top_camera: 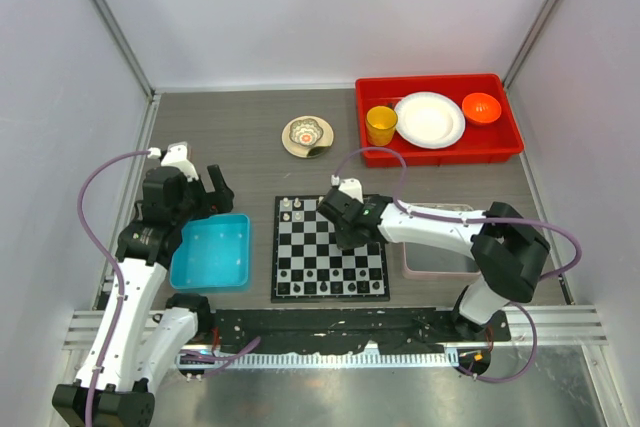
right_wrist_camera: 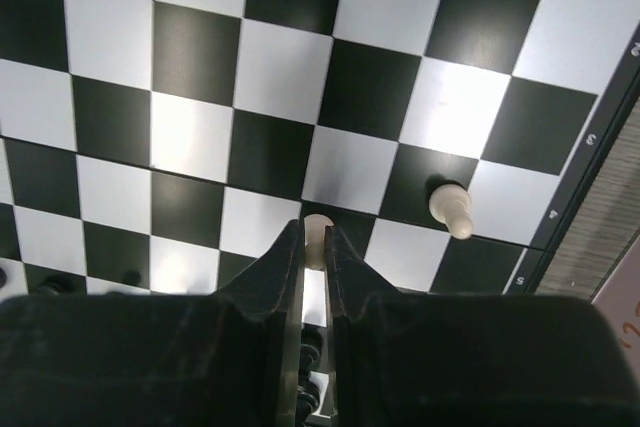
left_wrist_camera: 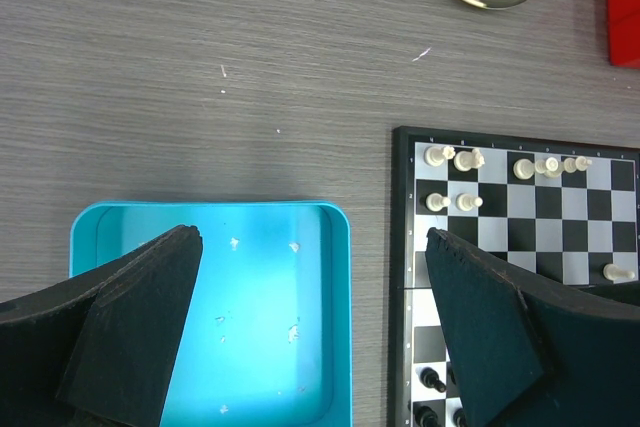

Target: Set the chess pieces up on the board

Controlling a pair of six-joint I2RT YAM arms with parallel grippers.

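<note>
1. The right pincer (right_wrist_camera: 314,228) is clamped on a cream chess piece (right_wrist_camera: 318,247), low over the board (right_wrist_camera: 280,67).
2. A second cream piece (right_wrist_camera: 449,207) sits on a black square just right of its tips.
3. The left pincer (left_wrist_camera: 315,267) has its fingers wide apart and holds nothing. It hangs over the blue bin (left_wrist_camera: 210,210) on the bench (left_wrist_camera: 200,67), with the board to its right.
4. More cream pieces (left_wrist_camera: 437,155) line the board's far rows, ahead and right of the left pincer. Black pieces (left_wrist_camera: 432,379) stand beside its right finger.
</note>
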